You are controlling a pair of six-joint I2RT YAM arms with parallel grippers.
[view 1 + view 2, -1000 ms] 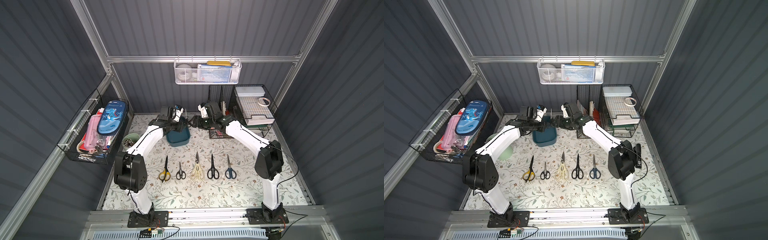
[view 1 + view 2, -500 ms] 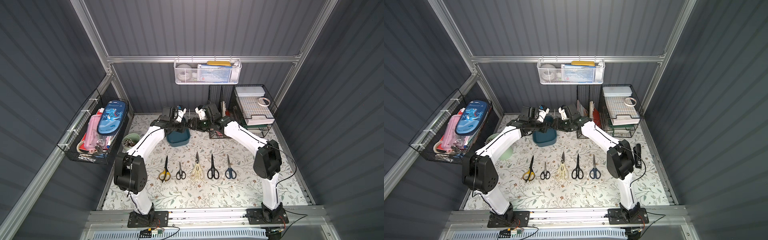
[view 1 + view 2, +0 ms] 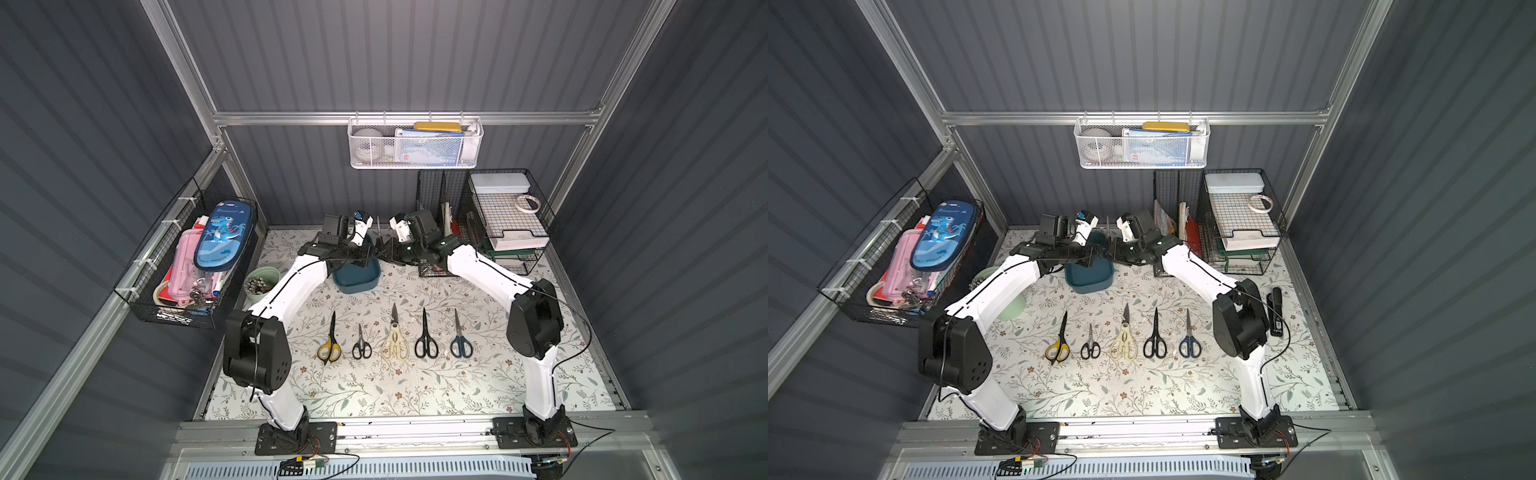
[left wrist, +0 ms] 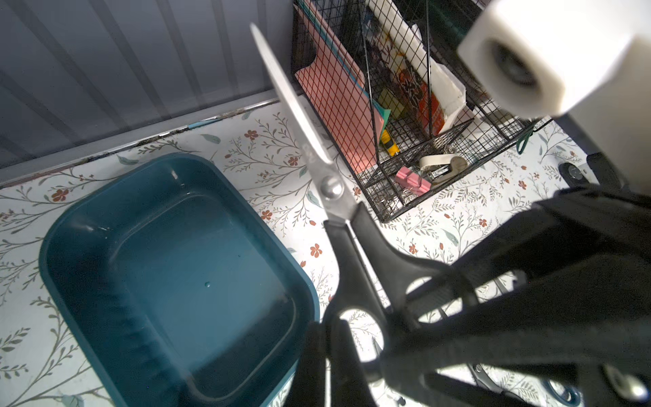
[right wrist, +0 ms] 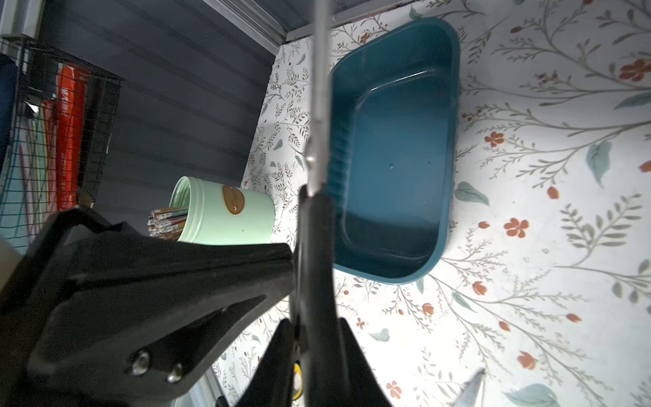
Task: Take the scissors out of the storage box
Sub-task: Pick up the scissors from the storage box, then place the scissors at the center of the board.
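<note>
Scissors aloft, gripped by left end effector and right end effector, both arms reaching inward.

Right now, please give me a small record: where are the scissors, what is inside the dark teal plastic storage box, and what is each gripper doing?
held scissors: large black-handled, metal-bladed pair, in the air near the box
left gripper: shut on the handle
right gripper: shut on the handle too
storage box: dark teal rectangular plastic tub, empty
scissors on table: five pairs in a row, outside the box
</note>
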